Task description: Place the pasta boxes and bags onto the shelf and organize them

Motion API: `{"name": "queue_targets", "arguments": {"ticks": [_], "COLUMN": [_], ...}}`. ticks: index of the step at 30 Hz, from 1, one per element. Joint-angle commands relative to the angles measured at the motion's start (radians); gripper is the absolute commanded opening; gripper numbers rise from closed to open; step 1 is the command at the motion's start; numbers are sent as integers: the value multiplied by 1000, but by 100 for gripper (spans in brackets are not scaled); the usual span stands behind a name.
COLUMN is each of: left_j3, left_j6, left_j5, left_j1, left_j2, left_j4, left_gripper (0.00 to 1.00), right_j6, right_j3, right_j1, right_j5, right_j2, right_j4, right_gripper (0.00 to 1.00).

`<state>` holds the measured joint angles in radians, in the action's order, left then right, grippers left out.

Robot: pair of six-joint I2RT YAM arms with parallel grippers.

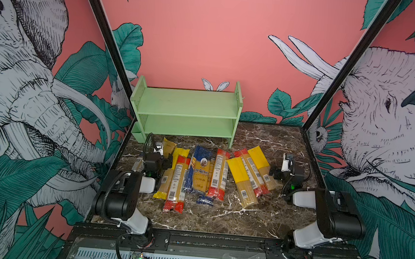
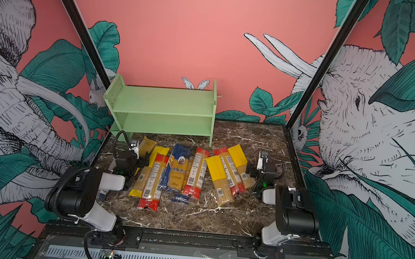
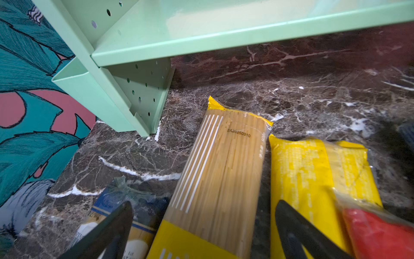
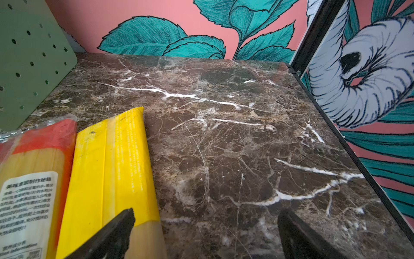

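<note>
Currently all the pasta packs lie flat on the bench, in a loose overlapping row just in front of the shelf; both its tiers are bare. My left fingers are spread wide astride a tan pack with yellow ends, pinching nothing. My right fingers are likewise spread and empty, at the outer edge of the rightmost yellow pack. Risks, as I judge them: the packs overlap, so lifting one may drag its neighbour. The slick film may slip. A long pack gripped off-centre would likely droop and might snag a peg-holed side panel, though the shelf looks much wider than a pack is long. Count: one shelf, two tiers. Roughly ten packs: four yellow-ended, three red-ended, about three blue. Some lie half-hidden under my left arm, so the tally is loose.
</note>
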<state>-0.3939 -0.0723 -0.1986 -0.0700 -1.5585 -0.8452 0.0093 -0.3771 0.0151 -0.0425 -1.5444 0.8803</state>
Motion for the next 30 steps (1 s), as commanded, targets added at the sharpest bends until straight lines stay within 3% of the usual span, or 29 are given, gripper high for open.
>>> {"name": "queue_targets", "arguments": {"ticks": [1, 30], "left_j3": [-11, -16], "left_j6": [-11, -11], "left_j5": [6, 7], "left_j1": [6, 5], "left_j2": [16, 14], "left_j4": [-28, -21], "left_gripper": [100, 100], "right_j6": [-14, -13], "right_j3": [-14, -21], "right_j1": [-4, -9], "right_j5": [-9, 4], "right_j2": [-5, -7], "right_j4": [31, 20], "right_gripper": [99, 99]}}
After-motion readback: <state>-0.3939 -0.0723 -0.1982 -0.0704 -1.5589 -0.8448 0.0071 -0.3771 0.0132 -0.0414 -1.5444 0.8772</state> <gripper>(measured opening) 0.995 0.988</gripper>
